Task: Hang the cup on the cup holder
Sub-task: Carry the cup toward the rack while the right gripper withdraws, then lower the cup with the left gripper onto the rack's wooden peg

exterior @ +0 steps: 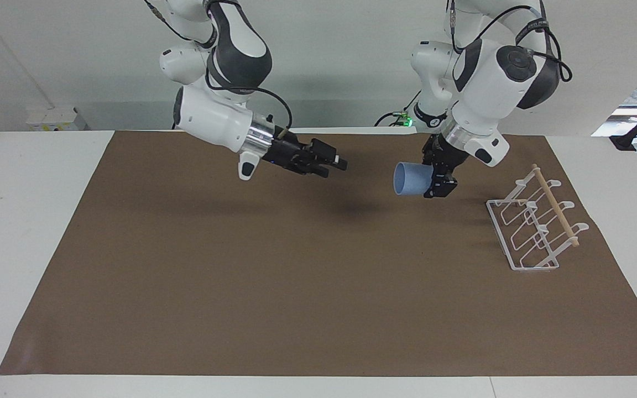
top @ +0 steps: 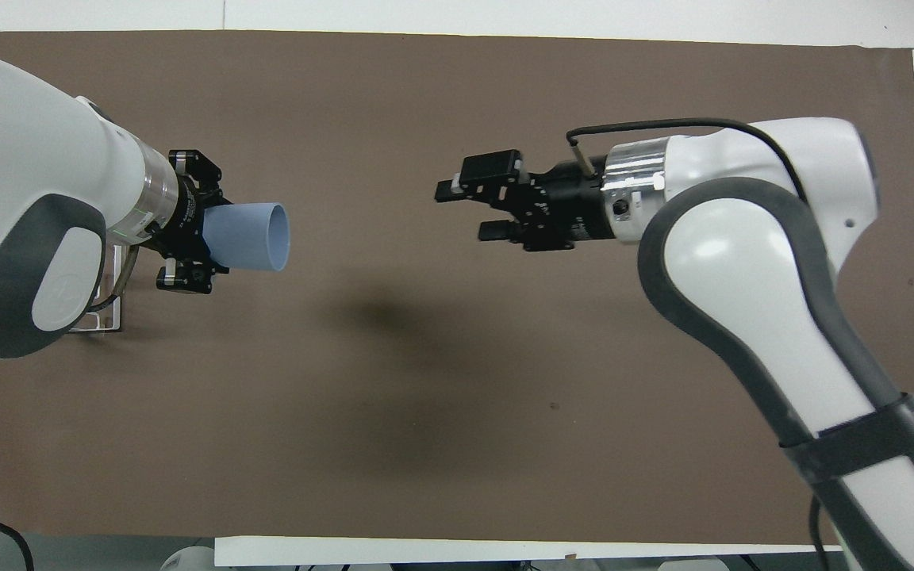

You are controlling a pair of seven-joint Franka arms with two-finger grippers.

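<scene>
The left gripper (exterior: 439, 179) gripped the cup (exterior: 411, 179) in the air, lying sideways, mouth toward the right arm's end. The rack (exterior: 534, 226) stood near the left arm's edge. The right gripper (exterior: 334, 163) hung open, empty.

My two arms are apart, both raised in the air.

My left gripper (exterior: 437, 179) points down and sideways, its black fingers closed on the narrow base of the small light-blue plastic cup (exterior: 408, 179). My right gripper (exterior: 334, 163) is stretched out level, its two fingers spread apart and holding nothing.
</scene>
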